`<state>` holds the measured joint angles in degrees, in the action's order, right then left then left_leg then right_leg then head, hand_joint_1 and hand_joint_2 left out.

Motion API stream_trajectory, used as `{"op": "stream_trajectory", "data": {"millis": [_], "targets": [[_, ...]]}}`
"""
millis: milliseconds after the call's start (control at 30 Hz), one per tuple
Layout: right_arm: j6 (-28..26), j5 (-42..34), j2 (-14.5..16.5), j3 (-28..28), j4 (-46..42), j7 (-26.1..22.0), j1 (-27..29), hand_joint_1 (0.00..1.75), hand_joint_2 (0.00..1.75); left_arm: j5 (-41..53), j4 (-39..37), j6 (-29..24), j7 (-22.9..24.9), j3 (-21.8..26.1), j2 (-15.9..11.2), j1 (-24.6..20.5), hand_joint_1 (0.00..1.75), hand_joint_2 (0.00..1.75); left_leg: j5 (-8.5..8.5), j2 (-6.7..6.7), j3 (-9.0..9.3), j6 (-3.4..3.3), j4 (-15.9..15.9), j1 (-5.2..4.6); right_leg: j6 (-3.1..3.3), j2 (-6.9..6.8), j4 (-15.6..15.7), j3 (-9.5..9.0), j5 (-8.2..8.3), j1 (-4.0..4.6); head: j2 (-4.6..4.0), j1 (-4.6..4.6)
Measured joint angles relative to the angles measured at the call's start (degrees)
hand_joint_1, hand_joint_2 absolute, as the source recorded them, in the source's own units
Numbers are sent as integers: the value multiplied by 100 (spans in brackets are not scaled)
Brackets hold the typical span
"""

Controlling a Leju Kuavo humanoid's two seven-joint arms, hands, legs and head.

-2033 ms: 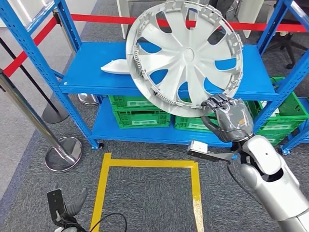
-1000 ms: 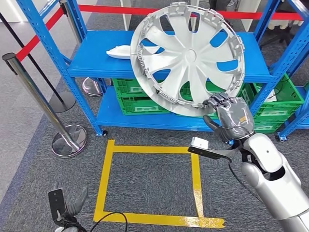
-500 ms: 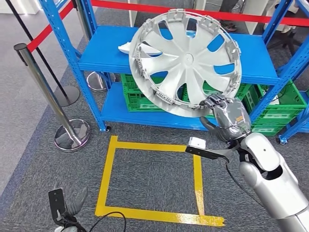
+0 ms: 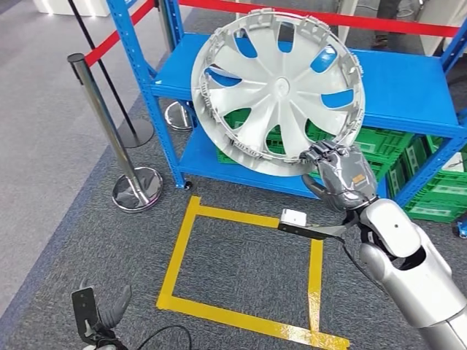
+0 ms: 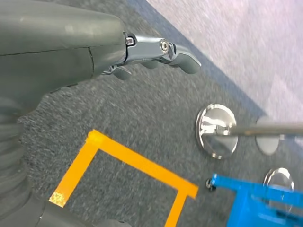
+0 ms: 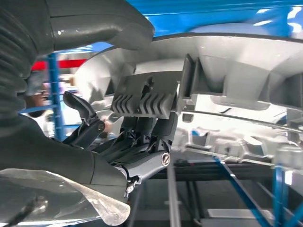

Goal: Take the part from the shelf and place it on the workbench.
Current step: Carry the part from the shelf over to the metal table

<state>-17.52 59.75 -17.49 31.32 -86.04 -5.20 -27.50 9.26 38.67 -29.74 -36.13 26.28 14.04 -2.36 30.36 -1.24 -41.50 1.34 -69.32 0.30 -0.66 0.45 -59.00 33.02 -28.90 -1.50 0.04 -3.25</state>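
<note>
A large silver wheel cover [image 4: 278, 87] with curved spokes is held up in front of the blue shelf [image 4: 407, 80]. My right hand [image 4: 341, 179] grips its lower rim, fingers hooked over the edge. In the right wrist view the dark fingers [image 6: 143, 137] curl around the ribbed inner rim of the wheel cover [image 6: 228, 80]. My left hand [image 4: 107, 310] hangs low at the bottom left, over the grey carpet. In the left wrist view its fingers [image 5: 161, 49] stretch out with nothing in them.
A yellow tape rectangle [image 4: 182, 244] marks the carpet below the cover. A chrome stanchion [image 4: 102, 117] with a round base [image 4: 136, 188] and red belt stands left. Green crates [image 4: 441, 186] fill the lower shelf. The shelf's blue upright [image 4: 160, 109] is close left of the cover.
The whole view has shifted: shelf, stanchion and tape square slid right in the picture. The wheel cover stays held by my right hand at about the same place.
</note>
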Motion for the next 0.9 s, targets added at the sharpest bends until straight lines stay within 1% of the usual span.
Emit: {"op": "stream_trajectory", "data": {"millis": [33,67,100,133,167,200,233,267,300,333,367,400,433,467,500,533,567,600,633,667,700,733,767,800,833,867,900], "targets": [[-1,14,-2,17,1,2,-30,175,175,-12,-4,7,-13,2,-1,-2,0,175,142,43,-130,11,-344,8,7,-86,-2,3,0,10,0,1],[1,27,-2,37,1,4,-68,175,175,-22,-8,15,-19,7,-1,-2,0,175,200,60,-194,14,-555,12,10,-171,-3,5,0,17,0,0],[3,43,-2,63,1,4,-113,175,175,-30,-10,24,-23,12,-1,-2,0,175,155,67,-160,9,-558,13,11,-249,-3,6,0,23,0,-2],[6,64,-2,93,1,4,-167,175,175,-36,-11,30,-28,18,-1,-3,0,175,15,89,-17,-6,-333,10,11,-325,-3,4,0,28,0,-1],[9,84,-1,126,2,4,-231,175,175,-43,-11,31,-34,25,-1,-8,0,175,-167,156,201,-34,48,-1,9,-395,-3,-1,-1,33,0,-1],[12,102,-1,159,3,4,-299,175,175,-57,-11,27,-44,30,-1,-20,0,175,-298,285,413,-70,439,-35,4,-462,-4,0,-3,47,0,0],[15,119,0,194,6,4,-369,175,175,-78,-11,19,-61,39,-1,-36,0,175,-384,399,570,-111,757,-72,-7,-519,-5,6,-2,61,0,0],[17,133,0,231,12,4,-434,175,175,-106,-11,10,-81,52,-1,-52,0,175,-411,483,642,-147,937,-108,-22,-580,-5,13,1,76,0,5],[18,147,1,271,18,4,-495,175,175,-136,-11,4,-106,71,-4,-63,0,175,-398,505,640,-175,990,-138,-40,-640,-1,21,6,89,0,7],[19,161,10,322,25,-2,-560,175,175,-164,-10,3,-128,94,-9,-66,0,175,-417,448,619,-208,1014,-141,-63,-702,5,23,11,91,0,7],[20,172,19,374,33,-8,-627,175,175,-186,-7,7,-143,113,-16,-63,0,175,-443,388,610,-244,1039,-131,-86,-715,1,39,-12,84,0,8],[22,180,28,426,44,-17,-697,175,175,-198,3,10,-154,130,-26,-63,0,175,-473,326,606,-284,1068,-118,-103,-635,-53,75,-74,72,0,8],[27,186,38,477,60,-27,-768,175,175,-206,20,12,-154,140,-33,-67,0,175,-505,265,603,-324,1096,-101,-116,-493,-212,154,-193,61,0,17],[34,192,46,524,82,-31,-836,175,175,-206,40,13,-143,147,-36,-73,0,175,-528,200,601,-352,1113,-88,-123,-315,-497,289,-361,49,0,28],[43,198,59,569,108,-36,-900,175,175,-207,58,13,-130,153,-36,-78,0,175,-540,133,592,-368,1115,-87,-126,-169,-872,449,-539,47,0,35],[51,204,75,613,132,-40,-966,175,175,-208,69,14,-115,159,-33,-75,0,175,-546,58,585,-376,1112,-88,-132,-93,-1256,621,-680,49,0,40],[59,209,97,664,159,-44,-1028,175,175,-213,76,15,-102,169,-32,-65,0,175,-549,-19,584,-379,1107,-90,-138,-62,-1517,744,-735,50,0,38],[66,212,119,716,183,-48,-1090,175,175,-220,81,18,-99,185,-32,-51,0,175,-551,-99,583,-380,1099,-91,-140,-50,-1576,779,-679,50,0,38],[70,214,141,768,203,-49,-1152,175,175,-231,90,21,-97,206,-33,-37,0,175,-551,-183,584,-379,1086,-89,-138,-37,-1418,713,-520,47,0,39],[74,215,164,824,221,-50,-1212,175,175,-240,98,26,-97,228,-33,-27,0,175,-548,-265,583,-373,1068,-84,-132,14,-1079,561,-299,38,0,41],[78,215,179,871,234,-45,-1273,175,175,-244,104,30,-99,248,-33,-21,0,175,-546,-342,568,-358,1048,-80,-126,155,-718,390,-128,18,0,41],[82,214,192,914,245,-35,-1330,175,175,-242,108,33,-101,262,-34,-20,0,175,-549,-416,534,-334,1013,-76,-124,298,-394,235,-16,-4,0,36],[90,213,210,955,255,-20,-1381,175,175,-233,109,35,-105,273,-34,-20,0,175,-563,-484,482,-296,988,-63,-121,414,-195,146,22,-14,0,33],[99,211,238,995,262,-3,-1427,175,175,-223,110,36,-108,285,-34,-14,0,175,-586,-551,425,-251,976,-46,-118,478,-122,115,1,-14,0,33],[106,210,267,1031,264,11,-1466,175,175,-216,111,35,-110,295,-34,-4,0,175,-613,-620,379,-208,968,-29,-109,432,-86,107,2,-3,0,34],[113,210,296,1067,268,19,-1500,175,175,-211,113,33,-112,307,-39,10,0,175,-621,-650,347,-170,971,-14,-87,362,-79,111,9,-1,0,38],[117,210,322,1097,269,22,-1527,175,175,-209,114,32,-113,318,-40,23,0,175,-596,-573,320,-133,934,-23,-62,290,-60,99,22,-5,0,24]]}}
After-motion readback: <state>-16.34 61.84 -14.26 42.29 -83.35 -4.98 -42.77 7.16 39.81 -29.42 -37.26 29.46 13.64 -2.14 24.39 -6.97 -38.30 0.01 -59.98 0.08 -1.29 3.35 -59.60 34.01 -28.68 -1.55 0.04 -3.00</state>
